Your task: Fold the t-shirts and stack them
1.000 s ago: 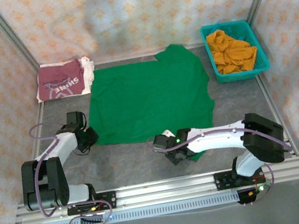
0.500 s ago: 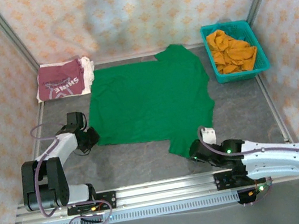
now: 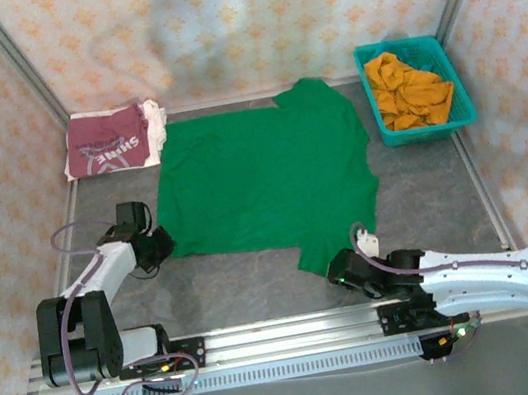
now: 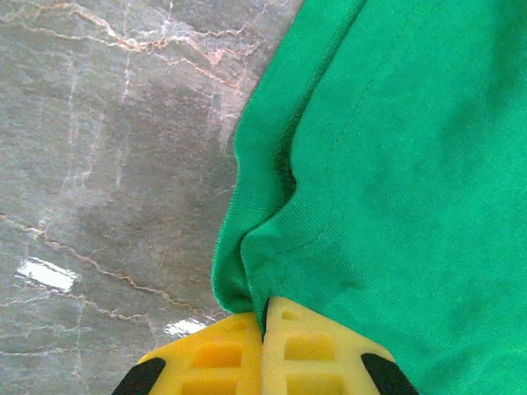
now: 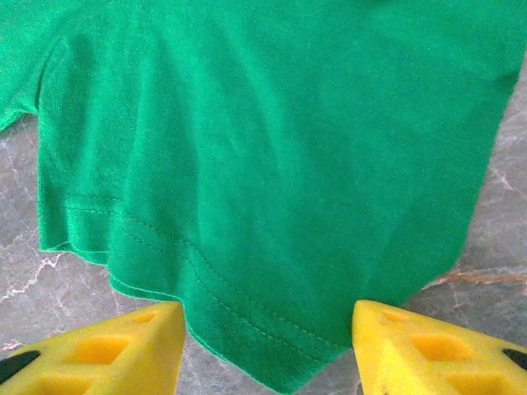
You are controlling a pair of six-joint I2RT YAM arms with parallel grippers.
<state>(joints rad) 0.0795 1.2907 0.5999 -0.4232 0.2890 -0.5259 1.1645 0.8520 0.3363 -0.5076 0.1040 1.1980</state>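
The bright green t-shirt [image 3: 265, 172] lies spread flat across the middle of the table. My left gripper [image 3: 158, 246] is shut on its near-left hem corner; in the left wrist view the yellow fingers [image 4: 222, 354] pinch a bunched fold of green cloth [image 4: 395, 164]. One sleeve [image 3: 322, 252] sticks out toward the front. My right gripper [image 3: 342, 268] sits low right at its tip, open, with the sleeve hem [image 5: 247, 321] lying between the yellow fingertips [image 5: 140, 337] and untouched. The maroon t-shirt [image 3: 113, 142] with white lettering lies folded at the back left.
A teal mesh basket [image 3: 453, 85] holding orange cloth [image 3: 408, 87] stands at the back right. Grey marble tabletop [image 3: 228, 285] shows in front of the green shirt. Metal frame rails run along the near edge [image 3: 286, 331] and sides.
The right arm swung from reaching left across the front to lying low on the right, its gripper now facing the sleeve tip with jaws slightly narrower. The left gripper kept its grip.
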